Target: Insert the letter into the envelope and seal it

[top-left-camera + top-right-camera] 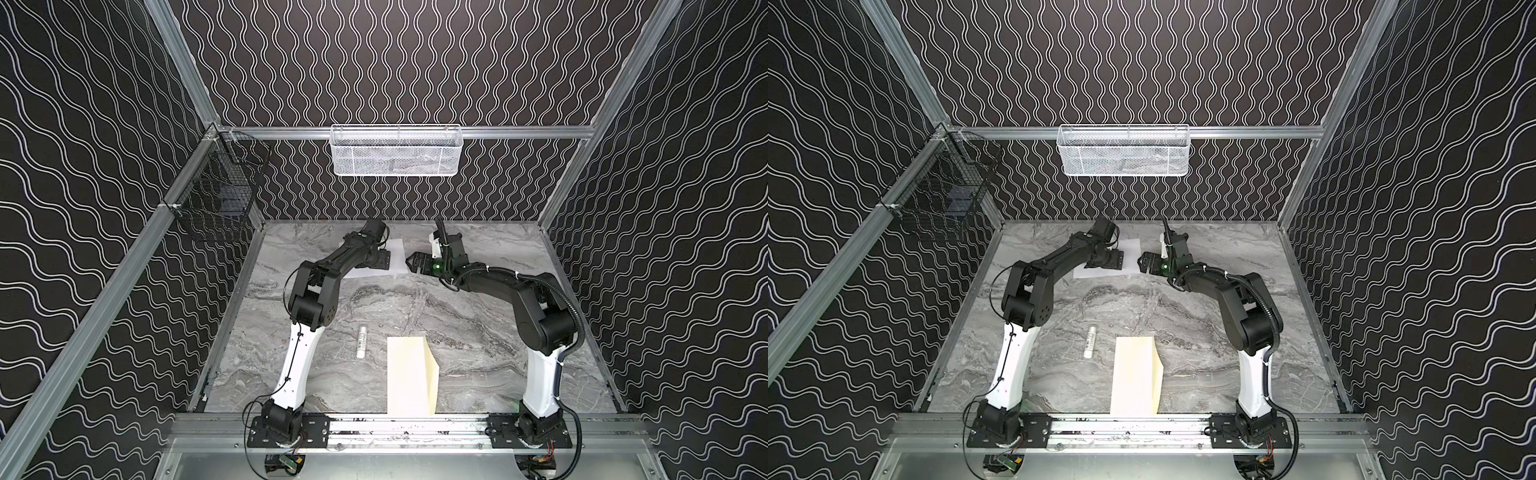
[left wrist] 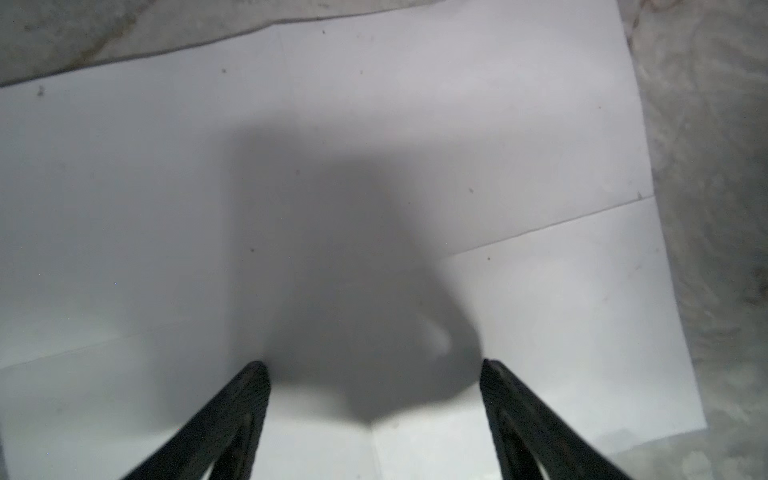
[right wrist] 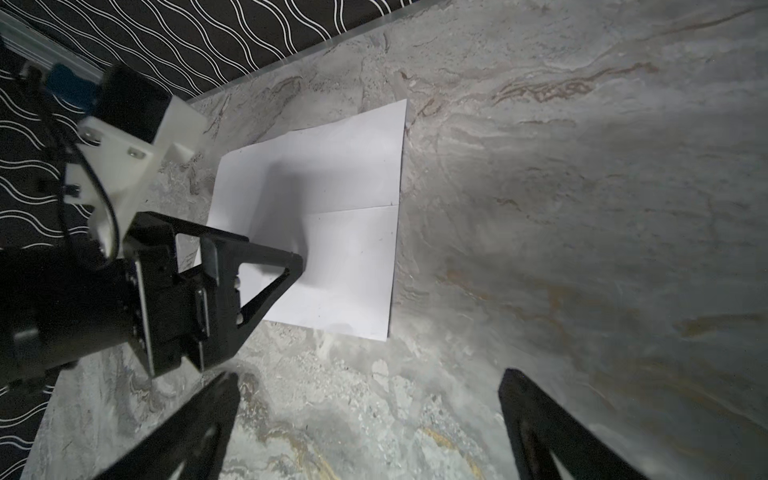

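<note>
The letter [image 1: 397,252] [image 1: 1131,249] is a white creased sheet lying flat at the far middle of the marble table. My left gripper [image 1: 380,262] [image 1: 1113,262] points down onto it. In the left wrist view the letter [image 2: 374,124] fills the picture and the left gripper [image 2: 372,365] is open, its fingertips [image 2: 257,374] set wide apart on the paper, which lies flat between them. My right gripper [image 1: 410,262] [image 1: 1143,262] [image 3: 370,378] hovers open over bare table just beside the letter [image 3: 349,199]. The cream envelope [image 1: 411,374] [image 1: 1136,374] lies near the front edge, flap side to the right.
A small white cylindrical stick [image 1: 362,341] [image 1: 1091,341] lies left of the envelope. A white mesh basket [image 1: 395,149] hangs on the back wall and a black wire basket [image 1: 216,199] on the left rail. Aluminium rails frame the table [image 1: 457,324].
</note>
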{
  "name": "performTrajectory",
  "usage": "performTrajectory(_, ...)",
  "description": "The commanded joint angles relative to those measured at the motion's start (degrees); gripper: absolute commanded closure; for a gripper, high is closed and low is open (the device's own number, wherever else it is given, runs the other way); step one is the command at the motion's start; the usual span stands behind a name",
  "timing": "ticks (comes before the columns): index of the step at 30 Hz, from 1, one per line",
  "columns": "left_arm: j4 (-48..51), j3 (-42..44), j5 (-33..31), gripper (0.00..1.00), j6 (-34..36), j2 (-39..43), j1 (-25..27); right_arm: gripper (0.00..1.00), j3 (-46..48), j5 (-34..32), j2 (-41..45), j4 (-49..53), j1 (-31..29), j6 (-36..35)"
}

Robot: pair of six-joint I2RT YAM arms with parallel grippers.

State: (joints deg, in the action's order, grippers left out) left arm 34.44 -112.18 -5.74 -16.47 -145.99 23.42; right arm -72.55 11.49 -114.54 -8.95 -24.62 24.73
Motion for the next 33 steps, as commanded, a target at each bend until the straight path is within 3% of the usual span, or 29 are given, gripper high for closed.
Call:
performTrajectory(1,2.0,3.6,-0.2,0.18,-0.9,1.9,1.4,0.0,3.3,0.5,3.5,-1.7,0.0,0.0)
performTrajectory(8,-2.4,17.1,1.1,0.18,-3.8,10.4,4.5,0.0,9.9,-1.9,10.1,0.2,0.0,-1.4)
performTrajectory(12,-2.1,21.6,-0.4,0.18,-3.4,12.9,8.7,0.0,13.3,-3.1,14.0,1.1,0.0,-1.7)
performTrajectory(18,-3.9,28.6,2.7,0.2,-8.3,18.4,10.0,0.0,19.1,-2.9,19.9,0.9,0.0,-1.6)
performTrajectory(21,-3.9,27.7,4.2,0.18,-9.2,21.2,11.0,0.0,20.4,-1.5,21.6,0.6,0.0,-1.7)
performTrajectory(23,-2.4,25.6,4.7,0.16,-8.9,22.6,10.9,0.01,20.4,-0.2,21.8,0.8,0.0,-1.9)
performTrajectory(27,-2.7,25.1,5.6,0.02,-7.7,26.4,8.9,0.05,19.1,3.1,20.2,0.8,0.0,-3.0)
performTrajectory(33,-3.0,30.9,10.1,0.01,-9.4,28.9,2.7,0.13,13.6,6.7,14.1,0.3,0.1,-5.0)
